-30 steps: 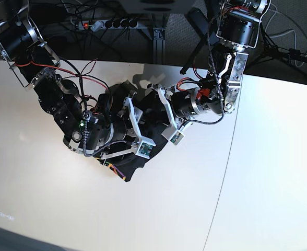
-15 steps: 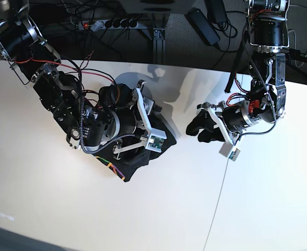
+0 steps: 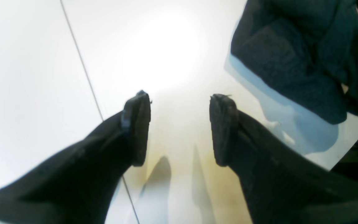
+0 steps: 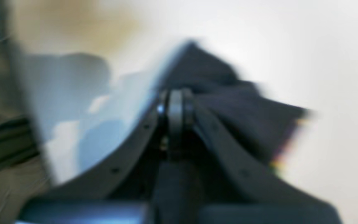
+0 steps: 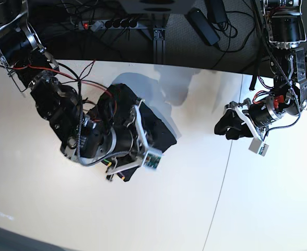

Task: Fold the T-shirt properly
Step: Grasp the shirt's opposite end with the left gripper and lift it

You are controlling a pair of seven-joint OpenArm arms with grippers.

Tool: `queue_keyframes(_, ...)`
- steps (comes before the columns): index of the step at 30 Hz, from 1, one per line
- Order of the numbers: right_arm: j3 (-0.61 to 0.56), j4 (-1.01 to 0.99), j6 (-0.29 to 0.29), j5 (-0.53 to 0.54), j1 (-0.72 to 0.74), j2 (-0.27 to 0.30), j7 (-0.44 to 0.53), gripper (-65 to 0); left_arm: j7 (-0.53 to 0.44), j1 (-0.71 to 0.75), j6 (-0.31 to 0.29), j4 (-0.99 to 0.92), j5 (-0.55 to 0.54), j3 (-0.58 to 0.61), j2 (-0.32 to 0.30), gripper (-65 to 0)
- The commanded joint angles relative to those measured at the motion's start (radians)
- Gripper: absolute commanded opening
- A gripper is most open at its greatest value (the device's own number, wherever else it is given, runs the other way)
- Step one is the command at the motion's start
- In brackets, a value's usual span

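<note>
T-shirt (image 5: pixel 153 130): black, bunched in a compact heap on the white table (image 5: pixel 169 209), toward the table's far edge and on the right arm's side of the thin seam line (image 5: pixel 219 193) that crosses the tabletop. A short strip of rainbow-striped trim shows at the heap's near edge, under the arm.

Right gripper (image 4: pixel 176 102): directly over the heap, its arm covering much of the cloth in the base view. The right wrist view is blurred, but the two fingers meet at their tips with black fabric beyond them (how much cloth, if any, sits between them cannot be made out).

Left gripper (image 3: pixel 179 127): well apart from the T-shirt, out at the seam line, above bare table. Its fingers (image 3: pixel 137 127) stand wide with nothing between them; the left one lies over the seam line. In the left wrist view the heap sits beyond the fingertips, off to one side, not touching them.
</note>
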Motion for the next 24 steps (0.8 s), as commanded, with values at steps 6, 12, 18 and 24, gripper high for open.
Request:
queue_keyframes(6, 0.116, -0.032, 0.051, -0.014, 0.081, 0.044, 0.019, -65.0, -0.002, -0.013, -0.008, 0.018, -0.021, -0.004, -0.011, -31.1)
queue_keyframes(12, 0.116, -0.138, 0.052, -0.015, 0.063, 0.076, -0.002, -65.0, 0.004, -0.014, -0.014, 0.018, -0.036, -0.004, -0.011, -31.1)
queue_keyframes(18, 0.110, -0.205, 0.056, 0.040, 0.053, 0.063, 0.025, -65.0, 0.005, -0.014, -0.014, 0.018, -0.043, -0.004, -0.011, -31.1)
queue_keyframes(24, 0.110, -0.257, 0.056, 0.043, 0.056, -0.040, 0.072, -65.0, 0.015, -0.014, -0.014, 0.018, -0.043, -0.004, -0.011, -31.1)
